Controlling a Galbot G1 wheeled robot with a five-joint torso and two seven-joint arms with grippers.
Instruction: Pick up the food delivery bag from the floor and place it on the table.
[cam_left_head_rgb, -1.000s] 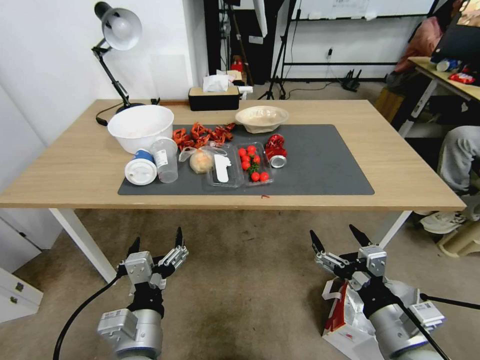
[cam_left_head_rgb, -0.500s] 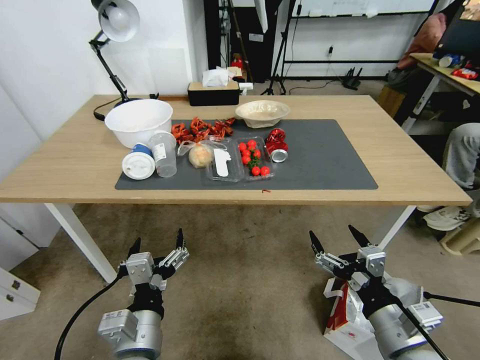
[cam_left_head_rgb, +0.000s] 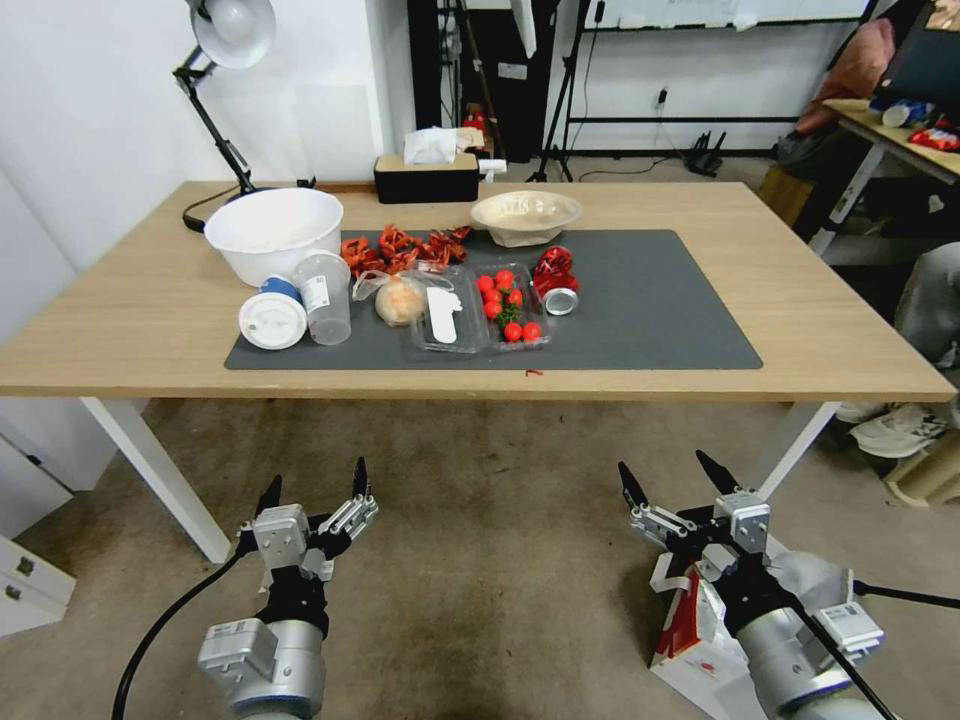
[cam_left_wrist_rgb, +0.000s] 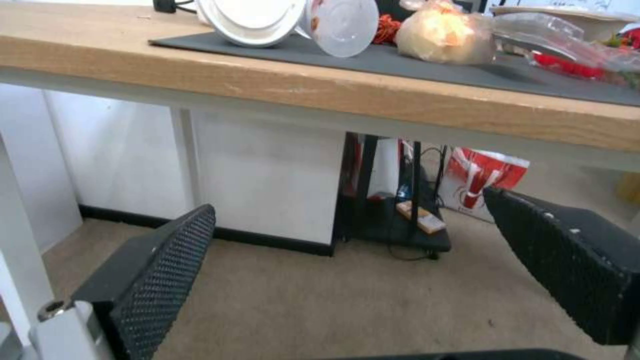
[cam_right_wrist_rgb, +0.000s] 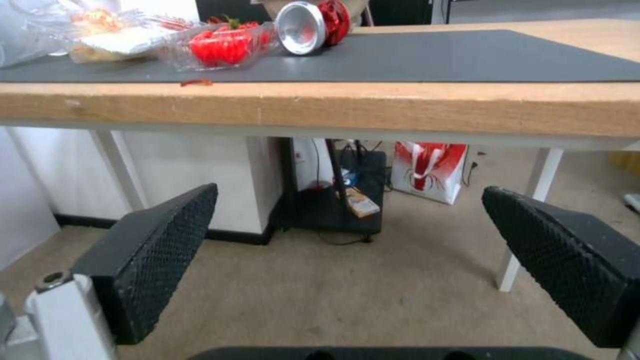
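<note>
The food delivery bag (cam_left_head_rgb: 688, 618), white with a red side panel and silver foil lining, stands on the floor (cam_left_head_rgb: 480, 560) at the lower right of the head view, mostly hidden under my right arm. My right gripper (cam_left_head_rgb: 665, 468) hangs open just above and in front of the bag, touching nothing. My left gripper (cam_left_head_rgb: 314, 478) is open over bare carpet to the left. Both wrist views look under the table (cam_left_head_rgb: 150, 340) edge past open fingers (cam_left_wrist_rgb: 160, 270) (cam_right_wrist_rgb: 153, 260). A dark grey mat (cam_left_head_rgb: 650, 310) lies on the table.
On the mat are a white bowl (cam_left_head_rgb: 273, 233), cups (cam_left_head_rgb: 325, 310), a tomato tray (cam_left_head_rgb: 508, 308), a can (cam_left_head_rgb: 556, 290) and a paper bowl (cam_left_head_rgb: 526, 215). White table legs (cam_left_head_rgb: 150, 470) flank the floor space. A red and white bag (cam_right_wrist_rgb: 427, 170) stands beyond the table. A seated person's legs are at right.
The whole head view has shifted slightly, so the camera moved; the table sits a little higher in the picture. Both grippers stay open and the bag has not moved.
</note>
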